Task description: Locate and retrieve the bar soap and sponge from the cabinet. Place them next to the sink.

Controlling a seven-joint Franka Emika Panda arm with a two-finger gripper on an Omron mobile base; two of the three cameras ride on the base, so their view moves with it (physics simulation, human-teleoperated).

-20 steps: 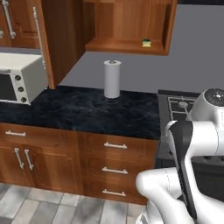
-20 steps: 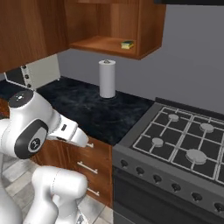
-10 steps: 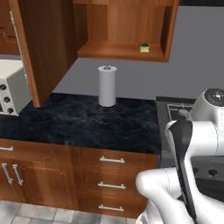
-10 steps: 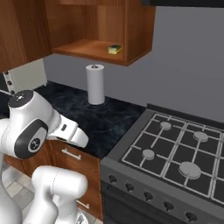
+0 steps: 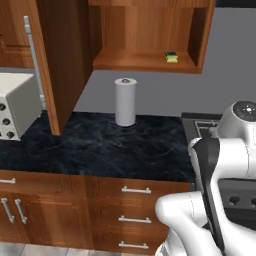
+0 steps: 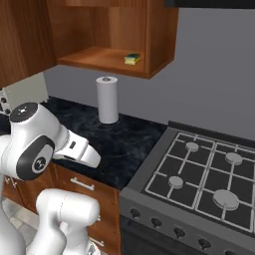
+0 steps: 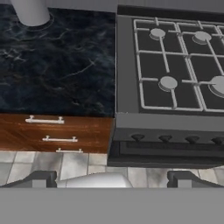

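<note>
From the left base view, the reddish-brown wooden wall cabinet [image 5: 150, 35] is standing open, its tall smooth door [image 5: 60, 60] swung out with a long silver bar handle [image 5: 34, 60] down its edge. The small yellow sponge with a dark green scrubby top [image 5: 171, 57] is lying flat on the cabinet's shelf, near the right wall. Below it, a white round paper towel roll [image 5: 125, 102] is standing upright on the shiny black speckled stone counter [image 5: 100, 147], and a boxy white microwave [image 5: 17, 105] is sitting at the left. From the right base view, the sponge [image 6: 132, 59] is resting on the same shelf, above and to the right of the roll [image 6: 107, 99], and a black gas stove with round burners [image 6: 199, 174] is sitting just beside the counter. In the hand view, the gripper [image 7: 112, 179] is pointing down at the counter edge, the wooden drawers [image 7: 54, 133] and the stove front, with its two dark fingertips [image 7: 41, 178] spread wide apart and pinching nothing.
</note>
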